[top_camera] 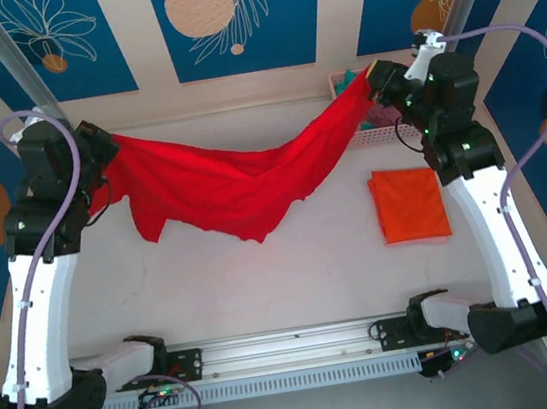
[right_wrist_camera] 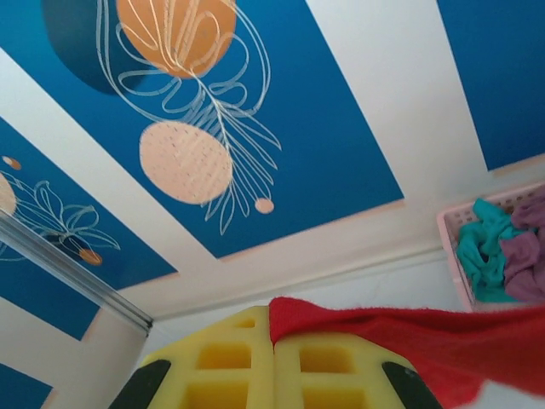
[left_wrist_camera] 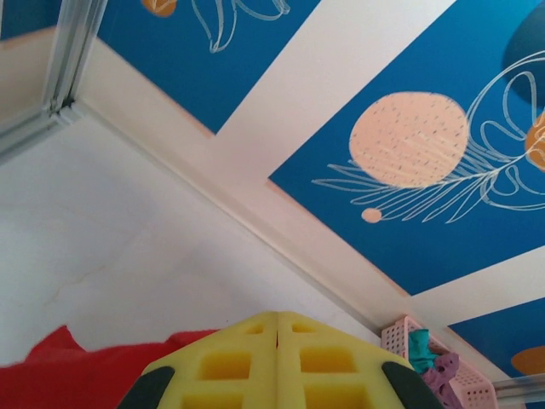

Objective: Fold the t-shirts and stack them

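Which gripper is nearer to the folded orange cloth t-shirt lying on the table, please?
The right gripper: it hangs just beyond the folded orange t-shirt, on the same side. The left gripper is at the opposite end of the bright red cloth t-shirt that both clamp.

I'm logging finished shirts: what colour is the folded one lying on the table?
The folded t-shirt is orange, clearest in the top external view.

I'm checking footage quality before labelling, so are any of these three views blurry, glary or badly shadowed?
Top external: evenly lit and sharp, barely a shadow on the table under the red t-shirt. Left wrist: left gripper slightly soft up close, wall crisp. Right wrist: right gripper similarly soft, no glare.
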`<state>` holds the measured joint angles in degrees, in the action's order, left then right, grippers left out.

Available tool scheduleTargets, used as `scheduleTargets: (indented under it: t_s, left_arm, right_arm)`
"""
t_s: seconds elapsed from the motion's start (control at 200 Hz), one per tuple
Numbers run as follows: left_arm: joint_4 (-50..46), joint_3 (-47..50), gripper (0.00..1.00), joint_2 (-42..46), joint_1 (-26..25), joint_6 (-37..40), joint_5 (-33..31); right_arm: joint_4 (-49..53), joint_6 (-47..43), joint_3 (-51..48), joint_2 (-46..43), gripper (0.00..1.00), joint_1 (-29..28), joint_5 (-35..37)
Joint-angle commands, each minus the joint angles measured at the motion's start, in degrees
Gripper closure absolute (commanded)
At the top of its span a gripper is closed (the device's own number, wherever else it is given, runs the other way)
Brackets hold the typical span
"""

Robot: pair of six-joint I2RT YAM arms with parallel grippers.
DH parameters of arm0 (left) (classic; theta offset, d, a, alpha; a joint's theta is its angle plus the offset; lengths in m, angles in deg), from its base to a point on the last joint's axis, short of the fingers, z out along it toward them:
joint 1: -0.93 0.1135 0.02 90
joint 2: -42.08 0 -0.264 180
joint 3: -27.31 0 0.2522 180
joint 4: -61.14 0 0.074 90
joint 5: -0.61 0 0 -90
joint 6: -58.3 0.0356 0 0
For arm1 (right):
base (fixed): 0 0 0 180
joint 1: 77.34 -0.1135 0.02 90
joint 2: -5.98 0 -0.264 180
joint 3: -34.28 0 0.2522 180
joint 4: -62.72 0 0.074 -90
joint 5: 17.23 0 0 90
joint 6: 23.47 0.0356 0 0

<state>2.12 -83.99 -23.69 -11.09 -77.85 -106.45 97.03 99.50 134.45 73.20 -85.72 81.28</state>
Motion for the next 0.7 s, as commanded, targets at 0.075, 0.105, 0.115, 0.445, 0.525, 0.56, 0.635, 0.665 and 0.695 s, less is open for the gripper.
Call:
scheduleTargets:
  t_s: [0.075, 0.105, 0.115, 0.445, 0.525, 0.56, 0.635, 0.665, 0.695]
  left_arm:
    - [-1.7, -6.7, 1.00, 0.2, 0.9, 5.4, -3.1]
    - [-1.7, -7.7, 1.00, 0.0, 0.9, 5.8, -3.2]
    - [-1.6, -8.0, 1.00, -0.2, 0.9, 5.9, -3.1]
    - [-1.0, -6.7, 1.00, -3.6, 1.4, 6.4, -0.1]
    - [-1.1, -6.6, 1.00, -4.5, 2.2, 6.4, 0.8]
    - [-1.3, -6.3, 1.00, -4.7, 2.5, 6.5, 1.2]
    - [-0.9, -3.6, 1.00, -4.7, 2.9, 6.9, 2.5]
    - [-1.0, -2.1, 1.00, -4.6, 2.9, 6.7, 3.1]
    - [-1.0, -0.2, 0.90, -4.6, 2.9, 6.2, 4.0]
  right_arm:
    - [-1.2, -0.3, 3.1, -1.1, 1.00, -0.4, 1.5]
    - [-1.1, -0.4, 3.7, -0.8, 1.00, -0.4, 1.3]
    - [-1.1, -0.5, 3.9, -0.8, 1.00, -0.5, 1.2]
    - [-2.7, -2.3, 9.5, 9.3, 1.00, -2.1, -4.5]
    - [-4.0, -3.9, 12.5, 14.2, 1.00, -3.2, -5.8]
    - [-4.1, -4.2, 13.8, 16.5, 1.00, -3.4, -6.6]
    - [-4.1, -4.2, 16.1, 21.4, 1.00, -3.7, -8.8]
    - [-4.1, -4.1, 16.7, 23.3, 1.00, -3.7, -9.3]
    - [-3.9, -3.8, 17.2, 24.8, 1.00, -3.9, -9.8]
